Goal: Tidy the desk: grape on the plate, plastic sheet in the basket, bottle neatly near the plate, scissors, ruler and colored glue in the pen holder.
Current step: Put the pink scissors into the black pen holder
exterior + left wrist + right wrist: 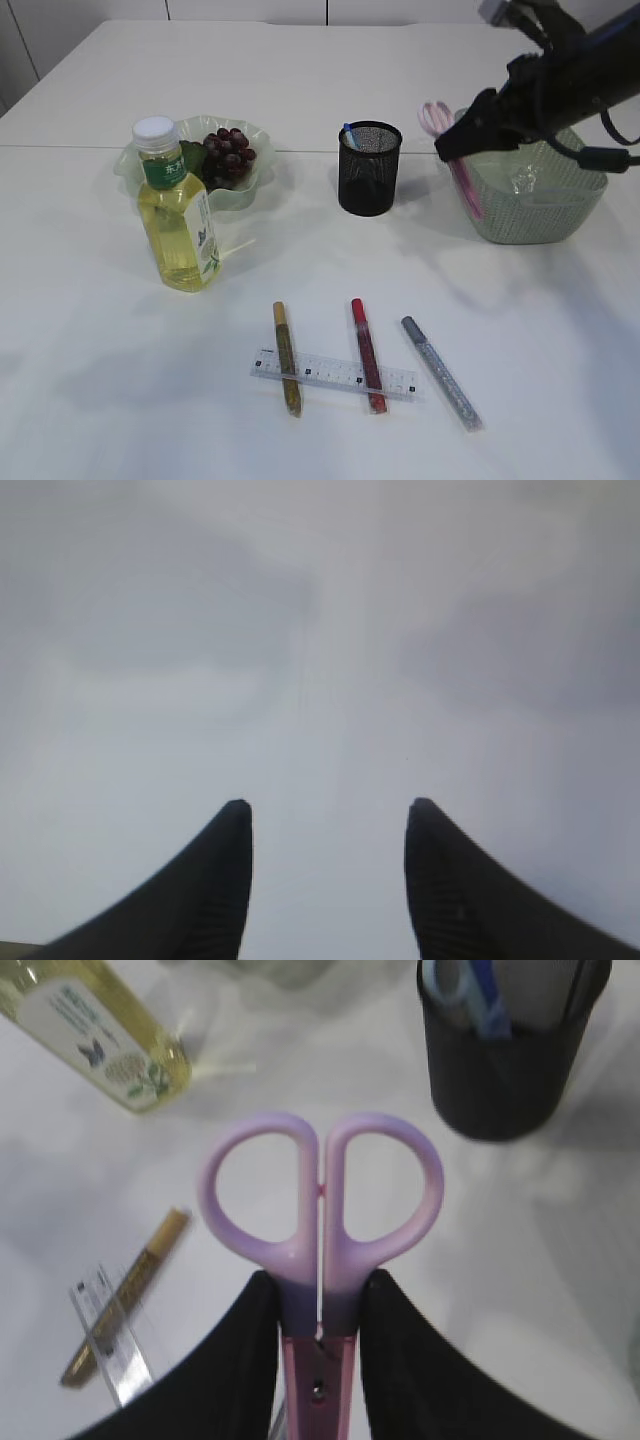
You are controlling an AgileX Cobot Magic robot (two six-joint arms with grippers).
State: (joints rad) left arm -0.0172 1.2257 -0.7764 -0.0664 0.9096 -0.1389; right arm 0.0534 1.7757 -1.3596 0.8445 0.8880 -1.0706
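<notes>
My right gripper point(457, 147) is shut on pink-and-lilac scissors point(464, 183) and holds them in the air between the black mesh pen holder point(369, 168) and the basket point(560, 225). In the right wrist view the scissors point(320, 1200) point handles-out from the gripper point(320, 1280), short of the pen holder point(500, 1070). The clear ruler point(333, 373) lies at the front under gold point(288, 360) and red point(368, 355) glue pens, with a silver glue pen point(442, 373) beside them. Grapes point(230, 155) sit on the green plate point(135, 165), behind the bottle point(178, 210). My left gripper point(325, 805) is open over bare table.
Something clear, maybe the plastic sheet point(525, 180), lies inside the basket. A blue-handled item point(348, 130) stands in the pen holder. The left arm is outside the exterior view. Bare white table lies between the bottle and the glue pens.
</notes>
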